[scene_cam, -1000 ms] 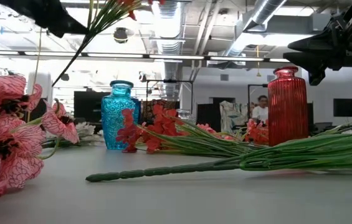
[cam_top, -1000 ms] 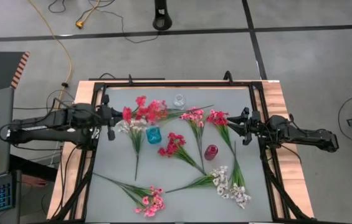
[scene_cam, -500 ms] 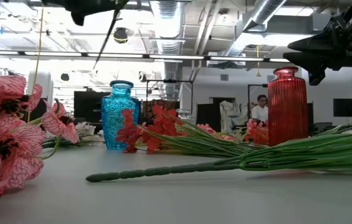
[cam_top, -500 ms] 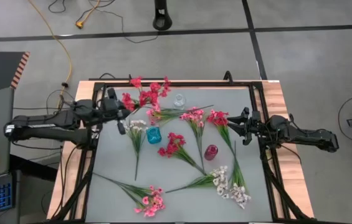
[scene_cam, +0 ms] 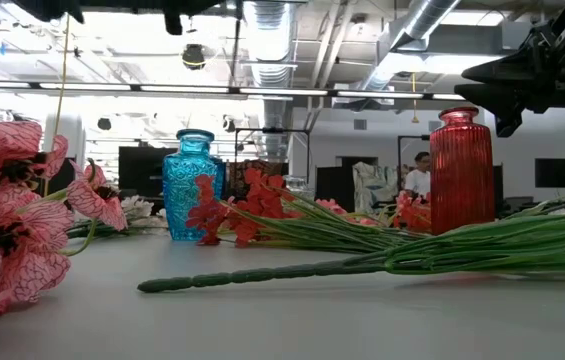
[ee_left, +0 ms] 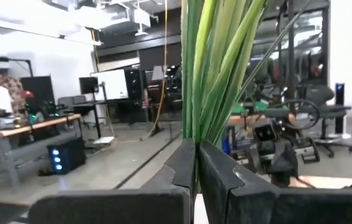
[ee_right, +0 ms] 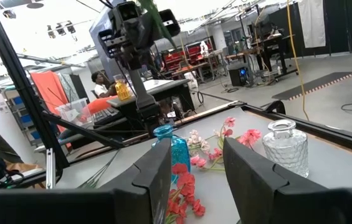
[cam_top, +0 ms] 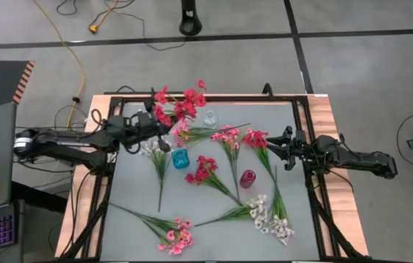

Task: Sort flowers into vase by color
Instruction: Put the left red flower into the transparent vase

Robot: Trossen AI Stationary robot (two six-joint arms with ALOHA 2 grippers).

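My left gripper (cam_top: 153, 128) is raised over the table's far left part and is shut on a red flower sprig (cam_top: 180, 104). Its green stems (ee_left: 216, 68) rise between the fingers in the left wrist view. The blue vase (cam_top: 181, 158) stands just near of it, the clear vase (cam_top: 210, 118) at the far edge and the red vase (cam_top: 247, 179) at mid-table. Red (cam_top: 203, 169), pink (cam_top: 227, 136) and white (cam_top: 158, 149) sprigs lie flat on the table. My right gripper (cam_top: 285, 150) waits open at the right side, with nothing between its fingers (ee_right: 157, 171). My left gripper pinches the red sprig's bundle of green stems (ee_left: 195, 134) between its two fingers, which come in about level from the table's left and lie across the stems. The sprig is lifted clear of the table and stands roughly upright, with its blossoms (cam_top: 184, 102) above the fingers.
More sprigs lie near the table's front: pink (cam_top: 177, 235) at the near left and white (cam_top: 268, 214) at the near right. A red sprig (cam_top: 256, 139) lies by my right gripper. A black frame (cam_top: 206, 97) borders the table. People sit at desks in the room beyond.
My left gripper has risen and moved toward the table's right and far edge, staying shut on the red sprig. It has turned, so the sprig has swung from a slant to roughly upright, and its blossoms now sit nearer the far edge. The right arm has kept still.
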